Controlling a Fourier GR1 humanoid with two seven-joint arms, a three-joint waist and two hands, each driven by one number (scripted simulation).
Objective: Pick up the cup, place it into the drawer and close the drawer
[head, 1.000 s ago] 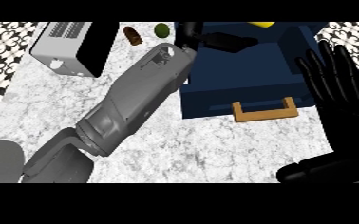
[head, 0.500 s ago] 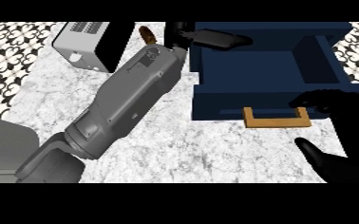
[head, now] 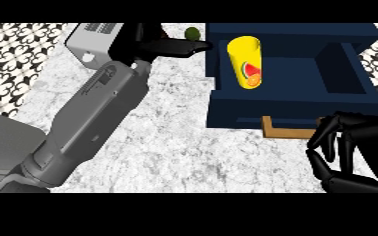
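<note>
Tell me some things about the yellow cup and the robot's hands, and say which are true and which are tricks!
1. The yellow cup lies inside the blue drawer. True.
2. The left hand is curled round the cup. False: its fingers are straight and beside the cup, outside the drawer's edge.
3. The right hand is by the drawer's wooden handle. True.
4. The drawer is shut. False: it is open, and you can see down into it.
5. The cup has fruit pictures on it. True.
</note>
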